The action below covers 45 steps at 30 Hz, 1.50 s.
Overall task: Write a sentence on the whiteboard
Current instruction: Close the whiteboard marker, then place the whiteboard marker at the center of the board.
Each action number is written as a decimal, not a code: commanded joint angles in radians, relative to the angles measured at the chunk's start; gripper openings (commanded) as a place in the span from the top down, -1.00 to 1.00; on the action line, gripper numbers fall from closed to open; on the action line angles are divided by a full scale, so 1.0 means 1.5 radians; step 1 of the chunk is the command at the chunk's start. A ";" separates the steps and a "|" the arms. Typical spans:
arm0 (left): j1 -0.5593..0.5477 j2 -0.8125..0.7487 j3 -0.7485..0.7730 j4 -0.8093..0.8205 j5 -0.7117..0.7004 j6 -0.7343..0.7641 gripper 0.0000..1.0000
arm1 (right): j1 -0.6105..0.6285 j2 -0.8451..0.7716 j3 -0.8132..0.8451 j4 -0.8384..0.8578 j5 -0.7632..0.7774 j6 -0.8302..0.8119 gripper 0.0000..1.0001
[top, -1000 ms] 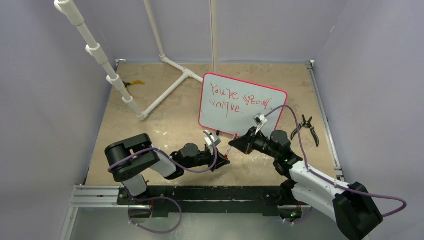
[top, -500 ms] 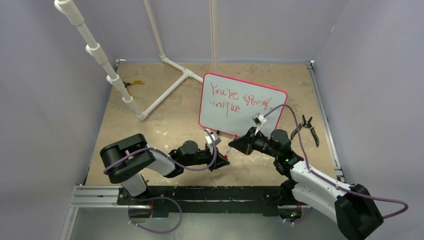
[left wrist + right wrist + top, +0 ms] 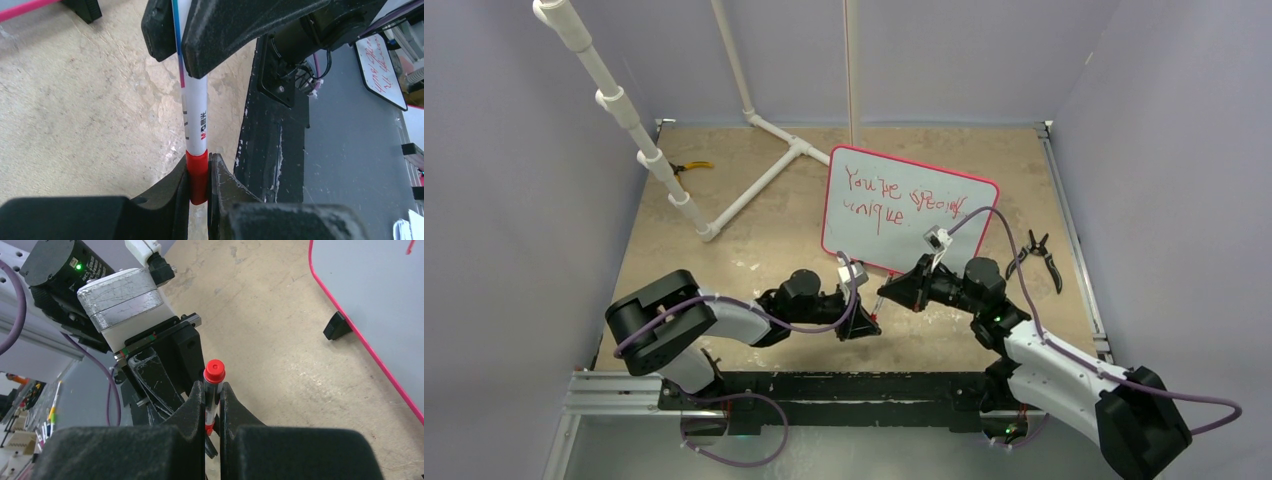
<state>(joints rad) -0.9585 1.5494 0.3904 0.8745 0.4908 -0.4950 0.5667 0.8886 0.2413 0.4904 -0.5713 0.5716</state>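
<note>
Marker [image 3: 196, 115] | left end effector [image 3: 199, 167] pinching red cap [image 3: 198, 187] | right end effector [image 3: 213, 390] clamped on barrel

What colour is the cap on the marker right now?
The cap is red, on a white marker; the left wrist view shows it best.

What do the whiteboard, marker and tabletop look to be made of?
The whiteboard: smooth white panel, likely melamine or coated steel; the thin pink-red frame looks plastic.
The marker: glossy white plastic barrel with print, red plastic end.
The tabletop: matte tan, mottled and scuffed; probably wood board, cannot be sure.
</note>
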 commanded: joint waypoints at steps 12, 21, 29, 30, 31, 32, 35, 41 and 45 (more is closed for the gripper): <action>0.042 -0.103 0.060 0.114 0.052 0.010 1.00 | 0.037 0.034 -0.002 -0.119 -0.118 -0.054 1.00; 0.056 -0.143 0.085 0.088 0.104 0.005 1.00 | 0.050 0.046 0.007 -0.138 -0.185 -0.067 1.00; 0.060 -0.165 0.104 0.019 0.093 0.037 1.00 | 0.057 0.044 0.015 -0.147 -0.180 -0.063 1.00; 0.060 -0.168 0.103 0.004 0.086 0.043 1.00 | 0.056 0.042 0.018 -0.145 -0.167 -0.058 1.00; 0.060 -0.172 0.100 -0.012 0.075 0.051 1.00 | 0.057 0.039 0.022 -0.141 -0.153 -0.051 1.00; 0.060 -0.178 0.091 -0.031 0.062 0.059 1.00 | 0.057 0.034 0.031 -0.145 -0.125 -0.044 1.00; 0.060 -0.201 0.068 -0.087 0.014 0.081 1.00 | 0.056 0.013 0.053 -0.147 -0.063 -0.023 0.93; 0.060 -0.256 0.011 -0.176 -0.060 0.092 1.00 | 0.056 -0.060 0.109 -0.171 0.068 0.007 0.13; 0.060 -0.299 -0.029 -0.225 -0.117 0.077 1.00 | 0.056 -0.093 0.155 -0.208 0.149 0.015 -0.51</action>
<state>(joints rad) -0.8719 1.1561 0.4011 0.5632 0.4366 -0.3820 0.6487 0.7971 0.3737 0.2691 -0.5049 0.5819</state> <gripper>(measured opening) 0.112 0.638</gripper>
